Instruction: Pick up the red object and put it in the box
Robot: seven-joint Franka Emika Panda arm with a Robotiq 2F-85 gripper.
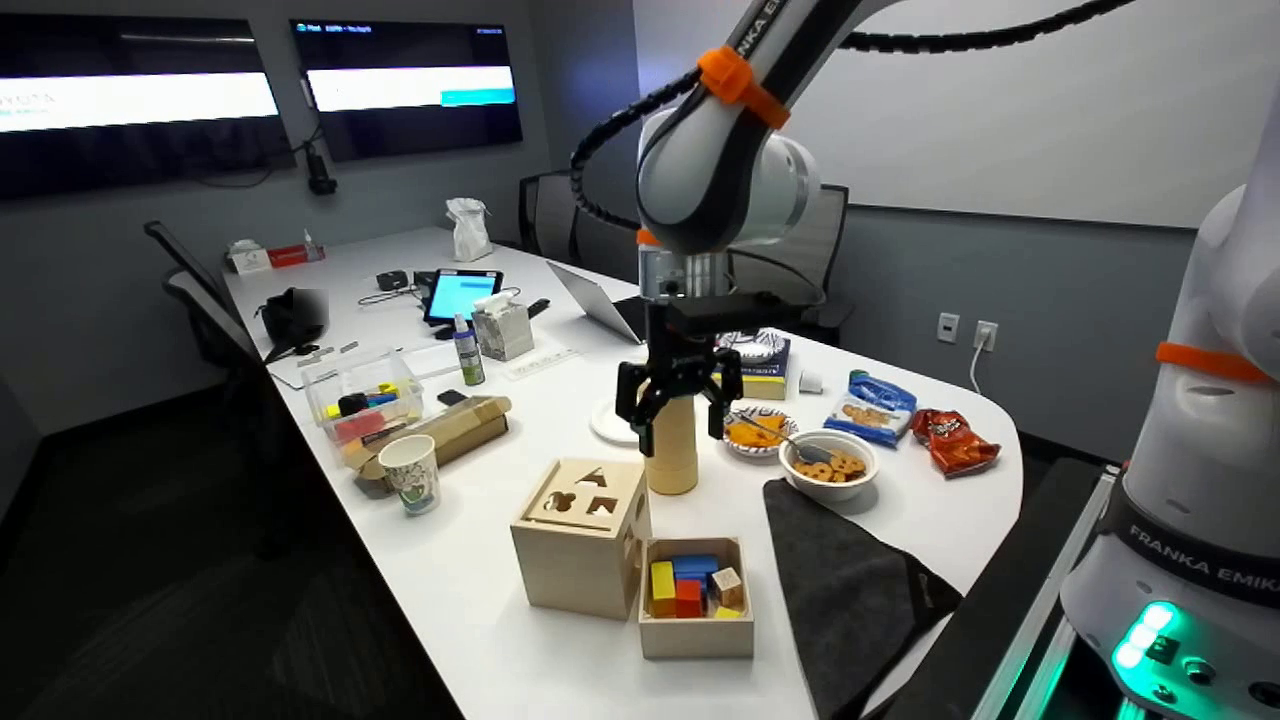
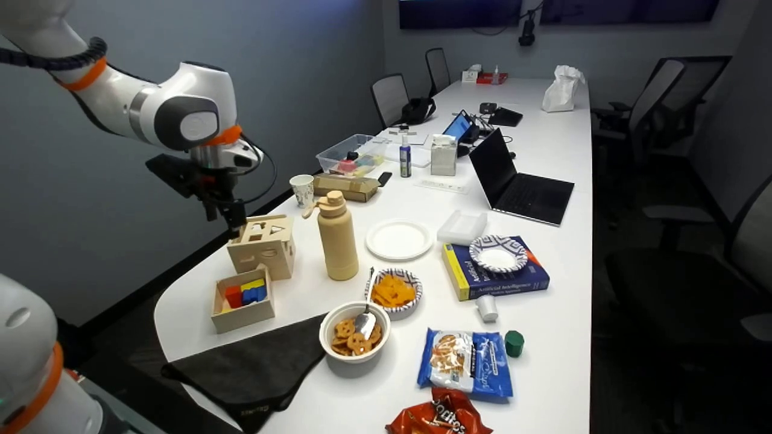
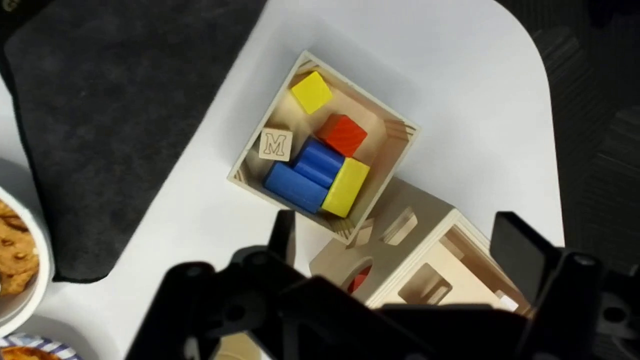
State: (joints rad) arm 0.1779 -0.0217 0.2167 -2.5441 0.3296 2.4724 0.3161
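Nearest in the wrist view, see the claw [image 3: 402,245] with jaws spread wide apart. Beneath or just beside it, cannot tell which, find the wooden box [image 1: 585,555] with shaped holes cut in its top and sides. Glimpse a patch of red [image 3: 359,279] through a round side hole, too small to identify. Right next to the box, look into the shallow tray [image 1: 697,640] and find the red block [image 3: 344,135] there, among two yellow blocks [image 3: 346,187], two blue blocks [image 3: 295,187] and a small plain cube [image 3: 275,144] marked M. See on the white tabletop [image 1: 560,660] a dark cloth [image 1: 850,590] laid out beside the tray, an upright tan bottle [image 1: 672,450] near the box, and a paper cup [image 1: 410,475] standing apart. Just past the cloth, note a white bowl [image 1: 830,491] of brown snacks [image 1: 845,467] with a spoon [image 2: 365,322] in it, and near that a patterned bowl [image 2: 403,310] of orange crisps [image 2: 393,292]. Farther back, spot a cardboard carton [image 1: 455,432], a white plate [image 2: 399,240], a red-orange packet [image 1: 955,442] and a blue packet [image 1: 872,408]. Then come to a thick book [image 2: 494,283] bearing another patterned bowl [image 2: 497,256], and beyond, a tissue box [image 1: 505,332] and a laptop [image 2: 534,196]. Far down the tabletop, make out a white bag [image 1: 470,230], and beyond it, two lit screens [image 1: 410,90].
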